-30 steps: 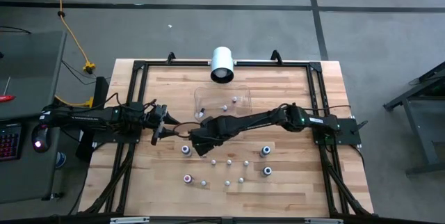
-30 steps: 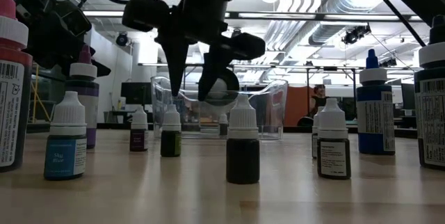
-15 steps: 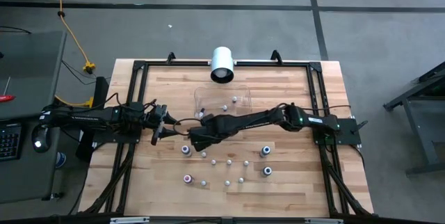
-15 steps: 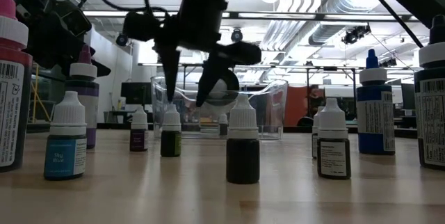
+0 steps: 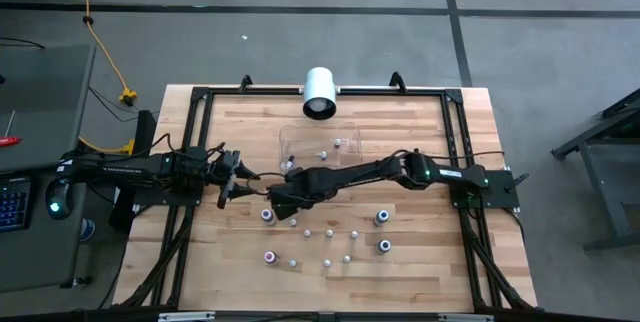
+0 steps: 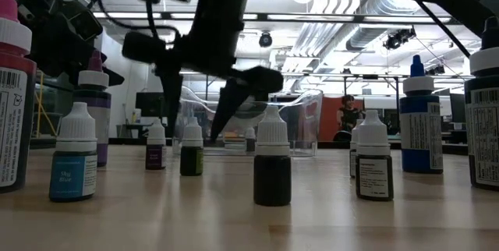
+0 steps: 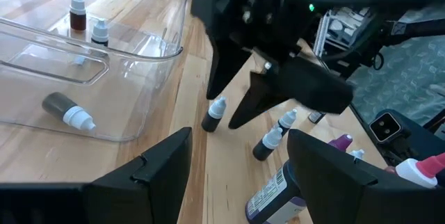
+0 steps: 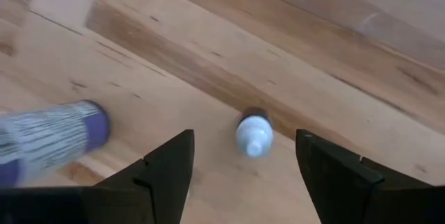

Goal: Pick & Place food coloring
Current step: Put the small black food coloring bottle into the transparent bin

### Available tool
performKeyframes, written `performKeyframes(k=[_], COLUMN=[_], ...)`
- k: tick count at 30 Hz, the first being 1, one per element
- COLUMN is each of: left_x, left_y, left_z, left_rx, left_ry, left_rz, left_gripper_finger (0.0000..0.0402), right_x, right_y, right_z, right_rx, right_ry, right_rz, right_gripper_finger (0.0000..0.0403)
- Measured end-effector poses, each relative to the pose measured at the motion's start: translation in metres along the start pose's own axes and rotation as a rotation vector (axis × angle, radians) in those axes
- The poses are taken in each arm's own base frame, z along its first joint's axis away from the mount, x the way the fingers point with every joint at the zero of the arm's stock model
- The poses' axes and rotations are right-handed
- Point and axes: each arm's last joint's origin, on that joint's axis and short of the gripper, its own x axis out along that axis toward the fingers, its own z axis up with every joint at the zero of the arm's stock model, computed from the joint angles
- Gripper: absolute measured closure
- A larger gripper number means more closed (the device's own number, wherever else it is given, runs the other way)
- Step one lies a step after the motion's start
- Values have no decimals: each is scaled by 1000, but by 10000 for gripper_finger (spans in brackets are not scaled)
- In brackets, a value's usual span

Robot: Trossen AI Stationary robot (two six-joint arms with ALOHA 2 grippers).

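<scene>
Wooden table (image 5: 420,122) carried scattered food coloring bottles (image 5: 326,232), a clear tray (image 5: 352,141), and a white cylinder (image 5: 320,92) at its far edge.

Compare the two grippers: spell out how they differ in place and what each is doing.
The right gripper reaches across to mid-table, just in front of the clear tray; the left gripper waits nearer the table's left side. The right gripper hangs over a small white-capped bottle, fingers either side of it without touching; the left gripper has nothing between its fingers. Both are open and hold nothing.
</scene>
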Motion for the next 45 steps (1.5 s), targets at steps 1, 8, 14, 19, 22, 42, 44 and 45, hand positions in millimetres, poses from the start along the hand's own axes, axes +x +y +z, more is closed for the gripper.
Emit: performKeyframes(k=[1,8,14,19,22,42,44,45], left_x=[0,0,0,0,0,0,0,0], left_y=[0,0,0,0,0,0,0,0], left_z=[0,0,0,0,0,0,0,0], left_rx=[0,0,0,0,0,0,0,0], left_ry=[0,0,0,0,0,0,0,0], left_rz=[0,0,0,0,0,0,0,0], left_gripper_finger=[167,167,167,167,167,167,167,167], right_x=[1,4,5,5,5,5,6,6], right_y=[0,-1,-2,-3,-4,-5,-4,-4], right_z=[0,3,7,7,6,9,9,8], right_rx=[-8,-10,-7,-6,-9,-20,-24,-29], right_ry=[1,-20,-33,-18,-6,10,17,22], right_rz=[-1,-7,-18,-16,-24,-17,-10,-3], right_gripper_finger=[162,162,162,162,162,241,248,251])
